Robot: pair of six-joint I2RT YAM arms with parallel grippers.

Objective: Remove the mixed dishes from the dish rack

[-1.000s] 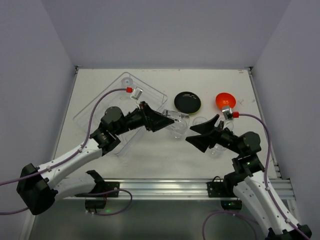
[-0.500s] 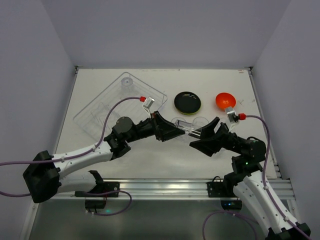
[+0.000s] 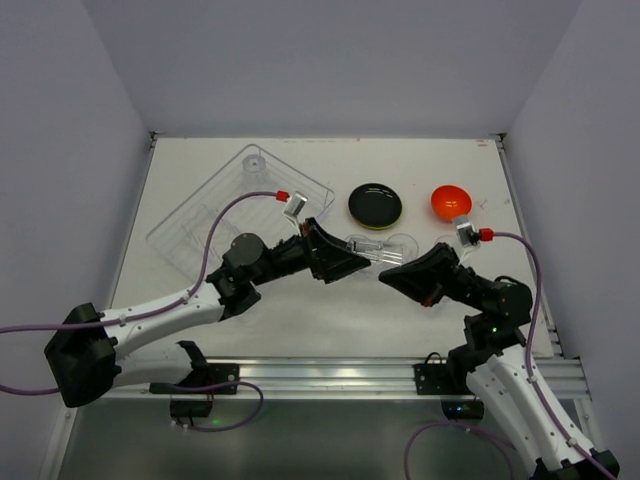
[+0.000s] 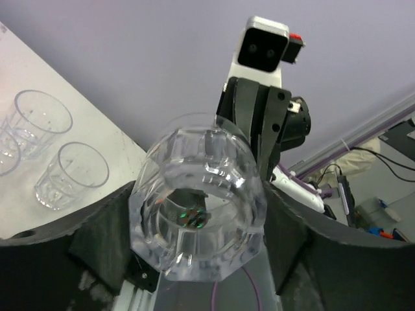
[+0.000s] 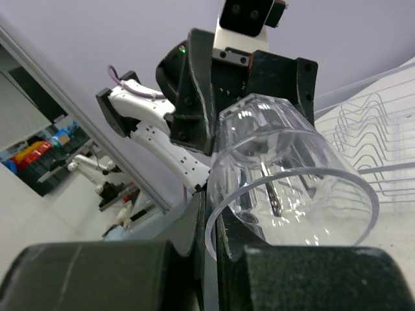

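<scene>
- While the left end effector opens to let go of the body of a clear cup between its two fingers, the cup lies on its side in the air above the bench. It is just on the near side of the black plate, toward the arm bases.
- From the left wrist, the cup's faceted base faces the lens, with a dark finger beside each flank.
- The right end effector meets the cup from the opposite side, at its open mouth. From the right wrist, its jaws are drawn nearly together with the wall of the rim pinched between them, so the right end effector grips the cup as the left lets go.
- A standing cup and a second standing cup rest upright on the bench, just on the near side of the black plate, beyond the held cup.
- The black plate sits on a lime-green plate, which shows only as a thin edge on the near right side.
- The orange-red bowl rests to the right of the black plate, apart from it.
- The dish rack lies to the left of the black plate, skewed to the bench edges; a cup in the rack stands at its far corner.
</scene>
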